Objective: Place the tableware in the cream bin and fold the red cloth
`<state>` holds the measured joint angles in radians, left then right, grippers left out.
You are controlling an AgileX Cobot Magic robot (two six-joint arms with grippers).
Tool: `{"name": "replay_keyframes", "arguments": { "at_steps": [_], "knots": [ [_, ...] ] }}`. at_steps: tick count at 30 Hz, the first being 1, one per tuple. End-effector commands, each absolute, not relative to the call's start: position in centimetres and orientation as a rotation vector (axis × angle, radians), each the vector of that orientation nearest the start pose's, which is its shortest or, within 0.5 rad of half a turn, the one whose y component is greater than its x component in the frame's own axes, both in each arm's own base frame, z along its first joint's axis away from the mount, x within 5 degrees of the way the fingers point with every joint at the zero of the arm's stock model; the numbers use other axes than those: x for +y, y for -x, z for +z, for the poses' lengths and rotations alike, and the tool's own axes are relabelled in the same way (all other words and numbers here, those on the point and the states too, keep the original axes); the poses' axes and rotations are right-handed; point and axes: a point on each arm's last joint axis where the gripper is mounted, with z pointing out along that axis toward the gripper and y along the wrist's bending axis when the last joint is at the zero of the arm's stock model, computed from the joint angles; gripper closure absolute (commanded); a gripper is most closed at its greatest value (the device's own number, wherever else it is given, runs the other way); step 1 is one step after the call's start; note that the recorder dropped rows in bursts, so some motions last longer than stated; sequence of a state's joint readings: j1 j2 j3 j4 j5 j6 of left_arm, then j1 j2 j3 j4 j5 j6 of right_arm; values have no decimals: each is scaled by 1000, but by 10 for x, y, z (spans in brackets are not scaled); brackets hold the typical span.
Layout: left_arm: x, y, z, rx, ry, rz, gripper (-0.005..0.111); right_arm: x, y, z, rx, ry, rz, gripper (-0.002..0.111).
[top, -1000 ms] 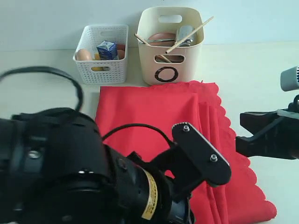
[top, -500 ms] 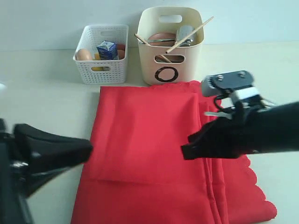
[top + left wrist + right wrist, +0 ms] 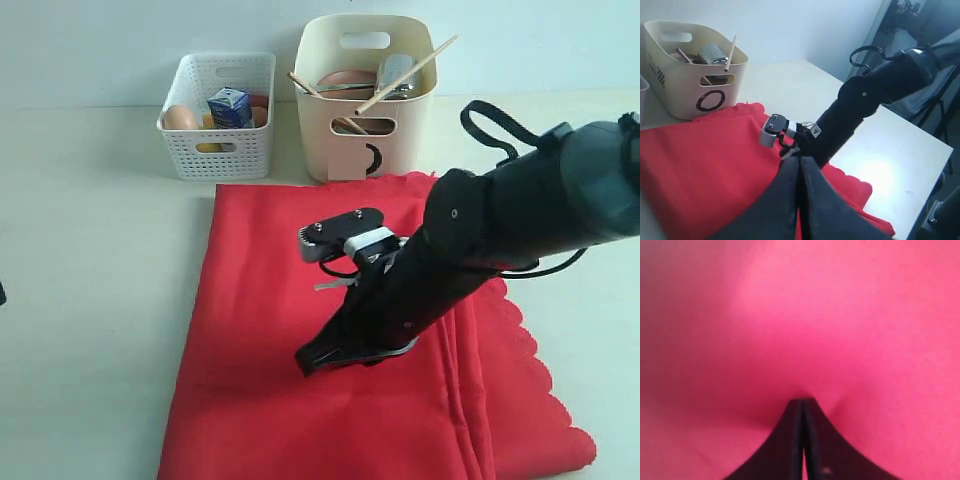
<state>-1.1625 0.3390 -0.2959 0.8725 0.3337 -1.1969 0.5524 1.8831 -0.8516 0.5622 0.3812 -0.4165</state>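
The red cloth (image 3: 255,260) lies flat on the table, its scalloped edge to the right, doubled over with lengthwise pleats there. My right gripper (image 3: 305,362) reaches across it. In the right wrist view this gripper (image 3: 802,401) is shut, its tips pressing a dimple into the cloth (image 3: 800,315). My left gripper (image 3: 800,159) is shut on nothing and is raised to the left of the cloth (image 3: 705,160); it is out of the exterior view. The cream bin (image 3: 330,130) stands behind the cloth and holds two chopsticks (image 3: 410,72), the steel cup (image 3: 396,75) and the brown plate (image 3: 345,78). Bowl, spoon and knife are hidden.
A white perforated basket (image 3: 218,140) with an egg, a milk carton and other food stands left of the cream bin. The right arm (image 3: 865,100) slants over the cloth's right half. The table edge (image 3: 935,145) shows beyond it.
The left arm that filled the front of the exterior view has pulled out to the left. The right arm has swung in from the right and lowered its tip onto the cloth's middle.
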Motion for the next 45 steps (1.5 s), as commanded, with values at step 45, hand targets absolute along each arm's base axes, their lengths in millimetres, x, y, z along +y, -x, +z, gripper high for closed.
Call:
{"name": "replay_keyframes", "arguments": {
  "at_steps": [45],
  "knots": [
    [-72,-48,241,1756,-628,-929,104,28,-332,76,3078,48,192,108]
  ]
}}
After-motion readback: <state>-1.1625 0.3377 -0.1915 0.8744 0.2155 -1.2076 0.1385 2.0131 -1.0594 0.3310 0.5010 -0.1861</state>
